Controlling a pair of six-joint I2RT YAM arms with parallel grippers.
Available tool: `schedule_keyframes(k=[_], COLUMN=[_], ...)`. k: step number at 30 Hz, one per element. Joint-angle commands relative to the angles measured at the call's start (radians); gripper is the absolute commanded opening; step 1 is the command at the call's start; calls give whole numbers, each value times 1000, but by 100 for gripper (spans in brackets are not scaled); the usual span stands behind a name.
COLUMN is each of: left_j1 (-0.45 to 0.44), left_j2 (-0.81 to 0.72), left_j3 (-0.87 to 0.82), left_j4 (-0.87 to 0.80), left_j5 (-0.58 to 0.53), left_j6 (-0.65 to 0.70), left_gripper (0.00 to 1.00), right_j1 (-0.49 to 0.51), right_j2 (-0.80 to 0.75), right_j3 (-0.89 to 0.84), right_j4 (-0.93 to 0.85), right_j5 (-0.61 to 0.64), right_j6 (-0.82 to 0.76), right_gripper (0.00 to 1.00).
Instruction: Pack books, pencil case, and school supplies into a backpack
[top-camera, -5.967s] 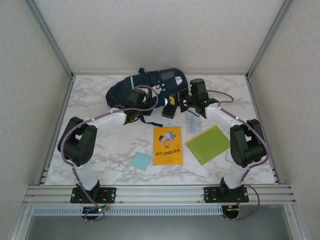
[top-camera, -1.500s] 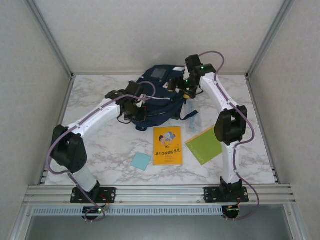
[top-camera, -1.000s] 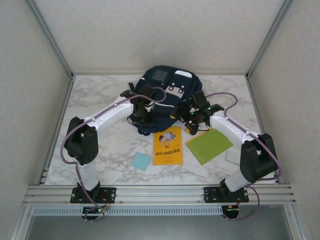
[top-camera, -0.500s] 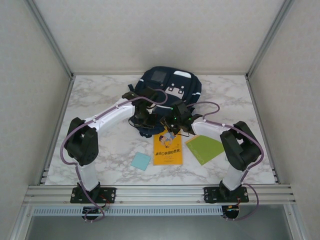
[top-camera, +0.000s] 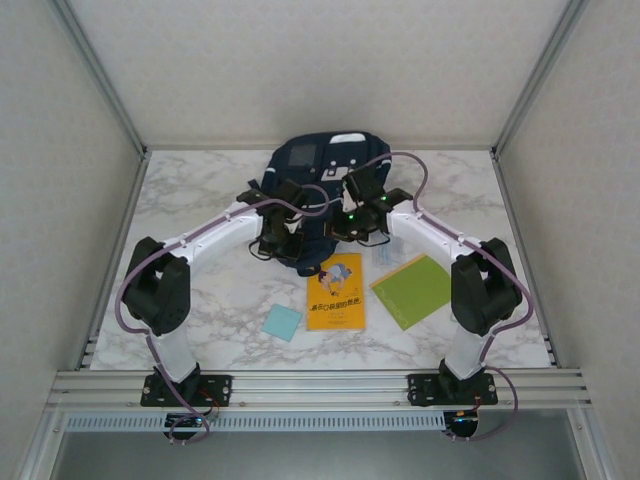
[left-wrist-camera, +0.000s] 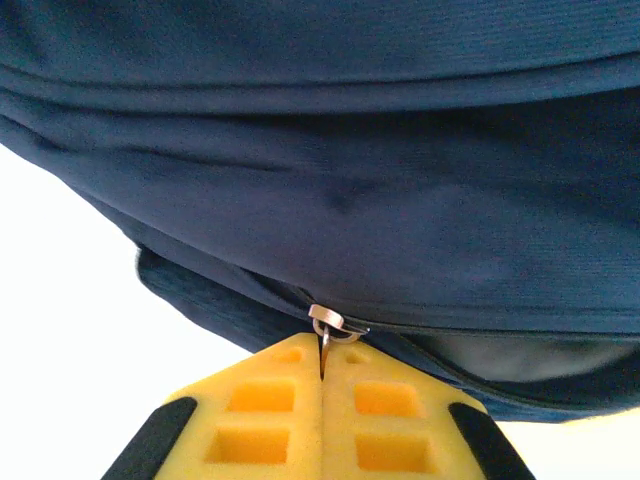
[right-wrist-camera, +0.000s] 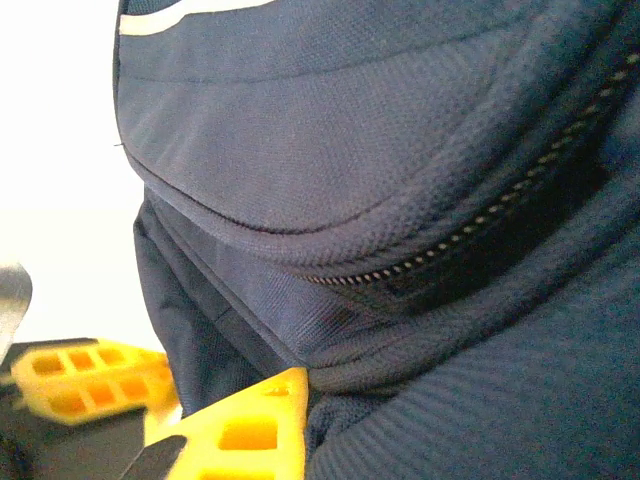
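- White marble-look table (top-camera: 200, 290), plain pale walls (top-camera: 300, 70) round it, metal frame at the edges.
- Backpack (top-camera: 330, 165) sits at the far middle of the table, navy, grey patch up top. Both arms reach in to its near side.
- Left gripper (left-wrist-camera: 322, 375): yellow fingers pressed tight together, pinching the little metal zip pull (left-wrist-camera: 327, 325) at the bag's lower seam. Prob. held that way so the zip can be dragged open.
- Right gripper (right-wrist-camera: 175, 400): closed down, and it looks like a fold of the bag's fabric is nipped between the fingers, just below the zip (right-wrist-camera: 470, 235). My guess: it's an anchor, keeps the cloth taut so the pull runs and the bag doesn't slide.
- Can't tell from here how far the zip is undone; dark gap under the teeth in the right wrist view, no more than that.
- Nothing packed yet, by the look of it. Yellow book (top-camera: 335, 292) lies flat just in front of the bag, green book (top-camera: 415, 288) beside it to the right, blue pad (top-camera: 282, 322) to the left and nearer.
- Clear packet (top-camera: 385, 256) pokes out between the right arm and the green book.
- The loose items lie on the near side of the bag, handy for either arm once the bag is open.
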Motion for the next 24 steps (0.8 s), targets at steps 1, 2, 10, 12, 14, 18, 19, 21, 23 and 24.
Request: schedule_keyframes(k=[1, 2, 10, 12, 14, 18, 19, 21, 23, 24], left_j1=[48, 63, 179, 201, 220, 248, 250, 260, 278, 286], left_j2=[-18, -20, -15, -4, 12, 17, 13, 13, 20, 29], left_j3=[-59, -62, -83, -89, -92, -115, -126, -141, -144, -138], left_j4=[-122, -120, -112, -97, -69, 83, 143, 248, 342, 373], left_j5=[-95, -105, -166, -194, -253, -333, -361, -366, -320, -297], left_j6=[43, 51, 152, 162, 178, 249, 279, 352, 419, 440], left_gripper=[0, 0, 0, 0, 0, 0, 0, 0, 0, 0], right_j1=[-57, -63, -165, -181, -191, -199, -201, -202, -202, -203], right_j2=[7, 8, -11, -22, -34, -38, -35, -32, -33, -35], right_j3=[91, 108, 151, 148, 145, 147, 148, 145, 134, 129], right_j4=[-170, -213, -411, -430, -446, -486, -498, -510, -510, -505], right_j5=[-194, -229, -254, -257, -270, -308, -313, -317, -326, -336], right_j6=[-316, -363, -538, -562, -588, -641, -655, -668, -677, -679], right_gripper=[0, 0, 0, 0, 0, 0, 0, 0, 0, 0])
